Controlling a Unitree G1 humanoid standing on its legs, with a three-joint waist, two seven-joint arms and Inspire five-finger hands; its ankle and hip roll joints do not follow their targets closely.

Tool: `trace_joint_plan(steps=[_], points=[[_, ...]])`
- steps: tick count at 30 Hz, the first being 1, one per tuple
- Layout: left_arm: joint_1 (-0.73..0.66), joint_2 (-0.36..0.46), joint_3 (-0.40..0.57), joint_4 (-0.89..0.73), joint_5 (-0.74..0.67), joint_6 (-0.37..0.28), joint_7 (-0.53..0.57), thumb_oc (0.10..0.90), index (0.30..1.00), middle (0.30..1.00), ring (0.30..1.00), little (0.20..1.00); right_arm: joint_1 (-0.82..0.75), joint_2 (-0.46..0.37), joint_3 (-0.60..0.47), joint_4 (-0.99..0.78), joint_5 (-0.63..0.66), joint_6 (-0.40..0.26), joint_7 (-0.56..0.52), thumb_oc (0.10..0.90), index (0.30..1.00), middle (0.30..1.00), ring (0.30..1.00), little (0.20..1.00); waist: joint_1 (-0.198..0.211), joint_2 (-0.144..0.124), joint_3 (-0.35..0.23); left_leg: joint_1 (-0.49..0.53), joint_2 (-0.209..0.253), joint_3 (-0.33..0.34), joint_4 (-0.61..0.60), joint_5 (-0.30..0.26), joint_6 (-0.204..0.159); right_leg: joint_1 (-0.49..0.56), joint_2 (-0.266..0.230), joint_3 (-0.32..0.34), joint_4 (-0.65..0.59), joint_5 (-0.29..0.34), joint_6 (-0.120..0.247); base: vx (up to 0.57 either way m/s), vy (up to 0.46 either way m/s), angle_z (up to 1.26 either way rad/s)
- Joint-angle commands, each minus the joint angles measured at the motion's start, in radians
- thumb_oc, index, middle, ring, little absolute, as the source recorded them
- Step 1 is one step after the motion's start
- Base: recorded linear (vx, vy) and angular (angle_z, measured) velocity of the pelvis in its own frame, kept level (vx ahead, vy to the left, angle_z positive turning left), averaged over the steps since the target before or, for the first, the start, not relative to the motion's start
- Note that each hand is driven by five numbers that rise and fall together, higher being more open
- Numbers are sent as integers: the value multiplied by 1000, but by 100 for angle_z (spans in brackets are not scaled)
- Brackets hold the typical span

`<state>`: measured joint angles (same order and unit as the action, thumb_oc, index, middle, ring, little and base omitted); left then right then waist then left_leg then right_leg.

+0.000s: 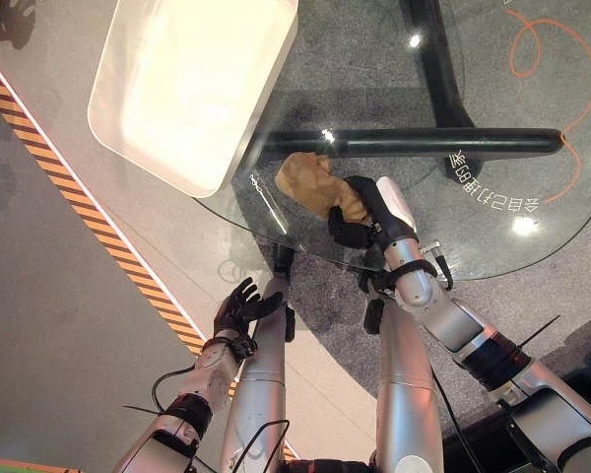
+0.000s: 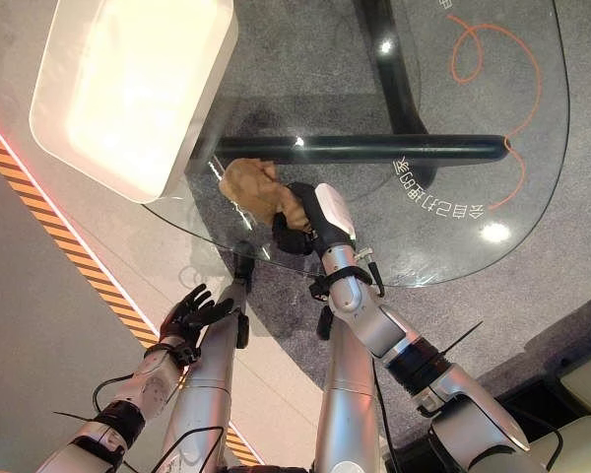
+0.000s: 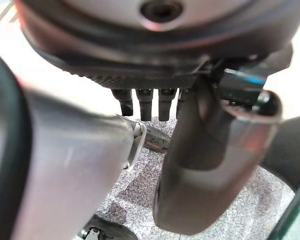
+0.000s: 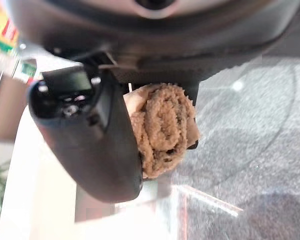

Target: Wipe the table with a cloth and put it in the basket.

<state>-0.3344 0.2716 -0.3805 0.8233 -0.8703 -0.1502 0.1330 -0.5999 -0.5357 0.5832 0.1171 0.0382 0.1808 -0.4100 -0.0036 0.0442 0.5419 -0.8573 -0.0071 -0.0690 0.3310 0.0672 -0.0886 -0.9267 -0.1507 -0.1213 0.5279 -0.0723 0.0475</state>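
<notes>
the right hand (image 1: 360, 219) rests on the glass table (image 1: 492, 197) near its front edge, fingers and thumb curled round a bunched brown cloth (image 1: 310, 182). most of the cloth sticks out past the fingers on the side toward the white basket (image 1: 177, 89), crumpled into a loose lump that lies on the glass. in the right wrist view the cloth (image 4: 162, 127) shows as a tight roll pinched between the dark thumb (image 4: 97, 145) and the palm — a firm grasp, not a flat press.

the basket is a white, rounded-corner tub with a bare inside, standing at the table's left end, partly overhanging the glass edge. the cloth lies just beside the basket's near corner but apart from it; it is on the table, not in the basket.

the left hand (image 1: 244, 307) hangs below the table's front edge, over the grey floor, well apart from the cloth and basket. its fingers are spread and relaxed and it holds nothing; in the left wrist view the fingers (image 3: 145, 102) stand in a straight row.

through the glass the table's black frame (image 1: 424, 141) shows — one bar running across under the top, another crossing it. a printed orange line (image 1: 561, 89) loops on the glass at the table's right part. a yellow-and-black striped tape line (image 1: 69, 192) runs along the floor to the left.
</notes>
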Motion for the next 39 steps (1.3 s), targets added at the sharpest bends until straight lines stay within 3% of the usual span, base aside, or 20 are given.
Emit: trace_joint_plan(steps=[1,3,6,14,20,22,29,34,39], points=[[123,-28,-2,-85,0,-87,-62,800,900,900,900,900,-5,22,-60,-182,19,-104,-46,100,300,300,300,200,-1,-14,-22,20,-63,117,50,-79,70,67,96,-9,-166,97,25,-39,-43,0],[129,-23,-5,-107,-12,-106,-69,800,900,900,900,900,5,20,-73,-193,24,-103,-46,100,300,300,300,200,0,-15,-22,31,-62,115,46,-77,71,79,98,-11,-168,95,23,-41,-49,1],[153,-6,6,-170,-36,-201,-86,800,900,900,900,900,42,13,-111,-228,33,-102,-44,100,300,300,300,200,1,-21,-22,58,-62,108,37,-76,71,109,103,-16,-174,90,19,-38,-59,4],[255,28,34,-381,-138,-242,-152,800,900,900,900,900,162,10,-188,-294,33,-140,-46,100,300,300,300,200,9,-29,-22,97,-59,85,29,-76,70,157,108,-34,-173,77,13,-45,-67,5],[318,56,31,-540,-211,-213,-244,800,900,900,900,900,237,-2,-241,-346,83,-221,-1,100,300,300,300,200,12,-33,-22,117,-53,82,21,-73,74,182,115,-38,-175,71,9,-19,-43,2],[318,56,31,-540,-210,-213,-244,800,900,900,900,900,237,-2,-241,-346,83,-221,-1,100,300,300,300,200,12,-33,-22,117,-53,82,21,-73,74,182,115,-38,-175,71,9,-2,-15,0],[379,122,56,-695,-276,-164,-337,800,900,900,900,900,314,-57,-301,-431,185,-355,101,100,300,300,300,200,11,-41,-22,135,-41,88,22,-70,72,213,122,-44,-187,70,5,-1,-29,-1],[402,139,69,-746,-368,-125,-383,800,900,900,900,900,355,-65,-332,-482,369,-472,223,100,300,300,300,200,5,-46,-22,125,-36,93,35,-74,72,206,122,-44,-180,70,5,0,0,0],[392,142,73,-787,-446,-82,-420,800,900,900,900,900,364,-64,-311,-521,384,-486,314,100,300,300,300,200,1,-52,-22,114,-36,100,41,-72,73,195,119,-44,-179,76,8,6,1,0]])
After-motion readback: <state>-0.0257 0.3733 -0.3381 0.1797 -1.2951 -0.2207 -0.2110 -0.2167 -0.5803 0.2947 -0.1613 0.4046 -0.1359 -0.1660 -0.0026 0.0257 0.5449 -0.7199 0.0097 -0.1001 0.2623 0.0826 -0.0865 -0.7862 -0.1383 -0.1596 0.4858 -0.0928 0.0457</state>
